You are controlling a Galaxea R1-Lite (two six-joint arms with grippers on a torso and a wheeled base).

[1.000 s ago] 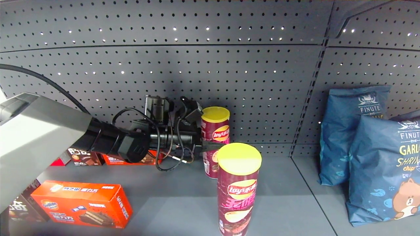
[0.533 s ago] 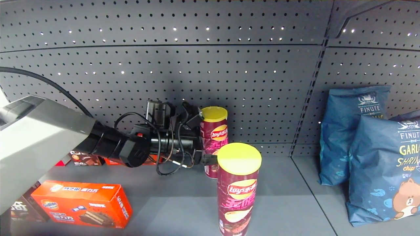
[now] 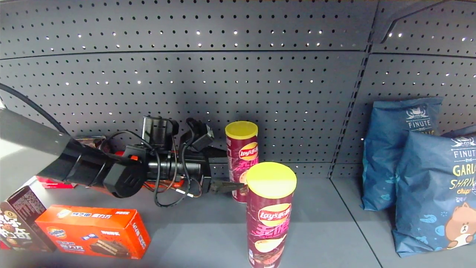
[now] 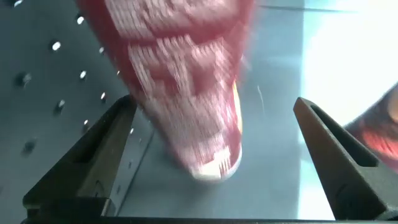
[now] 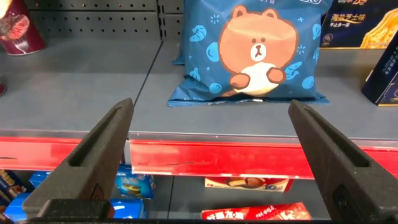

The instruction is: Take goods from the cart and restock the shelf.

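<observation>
One rear chip can (image 3: 241, 152) upright, long axis vertical, yellow lid (image 3: 241, 130) uppermost.

A flat orange cardboard cake box (image 3: 93, 232) lies to the left of the left claw (image 3: 232, 168) and in front of it. A dark brown carton (image 3: 18, 219) stands just beside that box, farther left still. Two blue foil snack bags (image 3: 435, 186) lean well to the claw's right, one before the other. Behind the claw rises a dark grey perforated metal back panel (image 3: 260, 74).
</observation>
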